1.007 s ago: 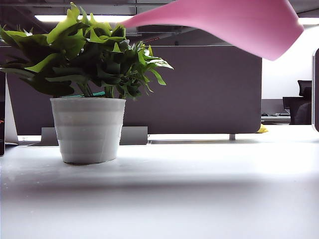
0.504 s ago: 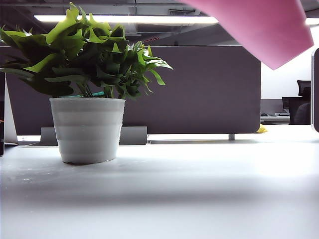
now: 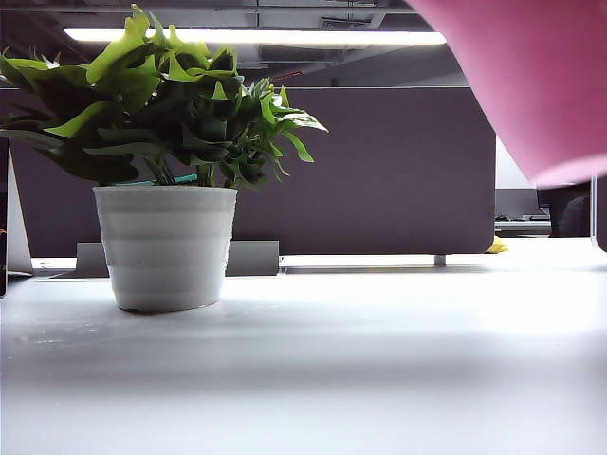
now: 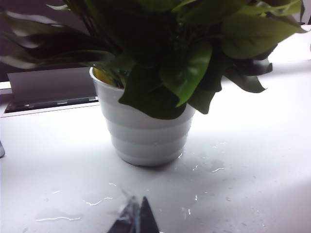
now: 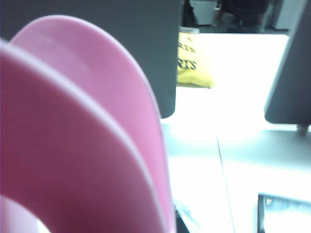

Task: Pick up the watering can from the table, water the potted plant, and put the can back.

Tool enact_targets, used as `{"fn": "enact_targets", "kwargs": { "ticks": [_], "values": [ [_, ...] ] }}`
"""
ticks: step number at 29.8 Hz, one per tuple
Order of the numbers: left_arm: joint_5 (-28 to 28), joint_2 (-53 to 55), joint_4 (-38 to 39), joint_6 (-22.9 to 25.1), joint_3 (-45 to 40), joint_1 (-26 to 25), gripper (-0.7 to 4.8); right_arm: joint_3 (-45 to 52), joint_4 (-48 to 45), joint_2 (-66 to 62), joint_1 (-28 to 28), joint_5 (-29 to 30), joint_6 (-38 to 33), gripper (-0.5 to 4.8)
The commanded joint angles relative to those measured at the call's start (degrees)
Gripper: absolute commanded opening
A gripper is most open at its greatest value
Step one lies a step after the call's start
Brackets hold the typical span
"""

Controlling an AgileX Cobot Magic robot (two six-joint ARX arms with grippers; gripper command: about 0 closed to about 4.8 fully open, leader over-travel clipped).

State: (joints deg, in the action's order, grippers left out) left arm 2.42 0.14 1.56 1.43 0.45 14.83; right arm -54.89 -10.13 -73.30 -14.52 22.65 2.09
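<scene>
The potted plant (image 3: 166, 246), green leaves in a white ribbed pot, stands on the table (image 3: 379, 360) at the left of the exterior view. The pink watering can (image 3: 541, 85) hangs in the air at the upper right, well clear of the plant, its spout out of view. In the right wrist view the watering can (image 5: 73, 145) fills much of the left half of the picture. It hides my right gripper except one dark finger (image 5: 182, 223) beside its wall, so the grip holds the can. My left gripper (image 4: 138, 216) rests shut just in front of the pot (image 4: 146, 138).
Thin streaks and drops of water (image 4: 97, 201) lie on the table around the pot. A dark partition (image 3: 379, 171) closes the back, with a grey stand (image 3: 251, 258) at its foot. A yellow bag (image 5: 194, 60) lies far behind, and a dark flat object (image 5: 284, 213) sits near the can.
The watering can has swung away from the plant, rightward and lower. It went from lying tilted with its narrow end over the leaves to a steeper hang at the right edge.
</scene>
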Motion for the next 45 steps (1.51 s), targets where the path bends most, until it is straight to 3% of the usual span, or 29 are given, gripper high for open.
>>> {"fn": "enact_targets", "kwargs": {
  "ticks": [1, 10, 27, 34, 37, 41, 45],
  "values": [
    [0.2, 0.1, -0.3, -0.2, 0.0, 0.1, -0.05, 6.1, -15.8, 0.7, -1.5, 1.9, -8.1, -0.06],
    [0.2, 0.1, -0.3, -0.2, 0.0, 0.1, -0.05, 20.7, -39.5, -3.3, -2.4, -0.9, -12.2, -0.06],
    [0.2, 0.1, -0.3, -0.2, 0.0, 0.1, -0.05, 22.6, -69.5, -27.9, -2.3, -5.9, -15.9, -0.06],
    [0.2, 0.1, -0.3, -0.2, 0.0, 0.1, -0.05, 22.5, -70.7, -31.1, -2.1, -6.2, -15.6, 0.08],
    [0.2, 0.1, -0.3, -0.2, 0.0, 0.1, -0.05, 22.5, -70.7, -31.4, -2.0, -6.0, -15.6, 0.51],
    [0.2, 0.1, -0.3, -0.2, 0.0, 0.1, -0.05, 22.5, -70.7, -31.4, -2.0, -5.9, -15.6, 1.57],
    [0.2, 0.1, -0.3, -0.2, 0.0, 0.1, -0.05, 22.5, -70.1, -31.4, -1.7, -5.8, -15.6, 1.64]
  ]
}}
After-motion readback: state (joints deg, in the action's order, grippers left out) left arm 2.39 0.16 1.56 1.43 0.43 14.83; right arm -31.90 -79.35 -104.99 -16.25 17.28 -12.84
